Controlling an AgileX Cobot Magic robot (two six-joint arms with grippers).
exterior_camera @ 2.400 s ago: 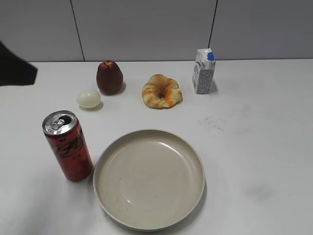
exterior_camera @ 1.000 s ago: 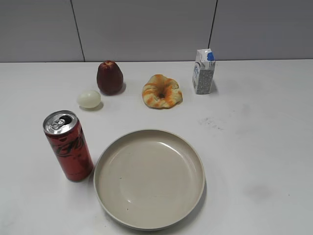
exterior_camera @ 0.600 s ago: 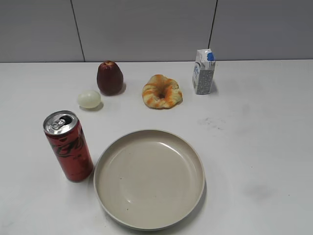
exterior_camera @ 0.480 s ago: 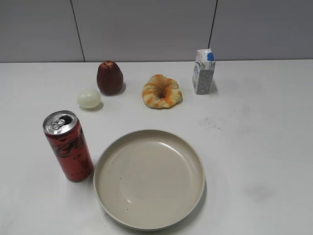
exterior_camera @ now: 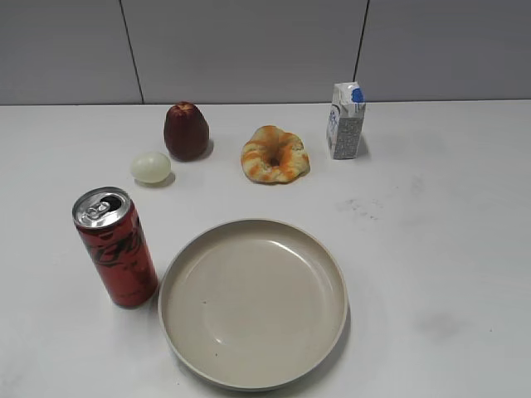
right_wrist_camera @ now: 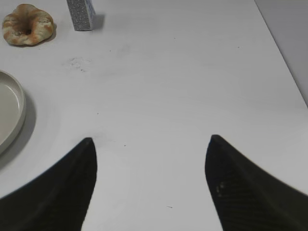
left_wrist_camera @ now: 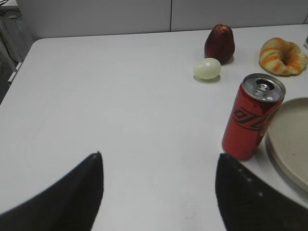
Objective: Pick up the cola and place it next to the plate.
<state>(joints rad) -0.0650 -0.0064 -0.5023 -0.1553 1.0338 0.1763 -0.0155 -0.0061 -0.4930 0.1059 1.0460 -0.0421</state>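
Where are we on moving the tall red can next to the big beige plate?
Done, by the look of it: the tall slim red metal cola can stands upright on the white table, just left of the large round beige plate, close to its rim. In hand: nothing. The left gripper and right gripper are both open and empty, away from the can. Left: nothing obvious.

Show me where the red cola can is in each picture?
Exterior view: the cola stands at the lower left, just left of the plate.
Left wrist view: the cola is at the right, beside the plate's rim.
Right wrist view: not in it.
Shared landmark: the plate.
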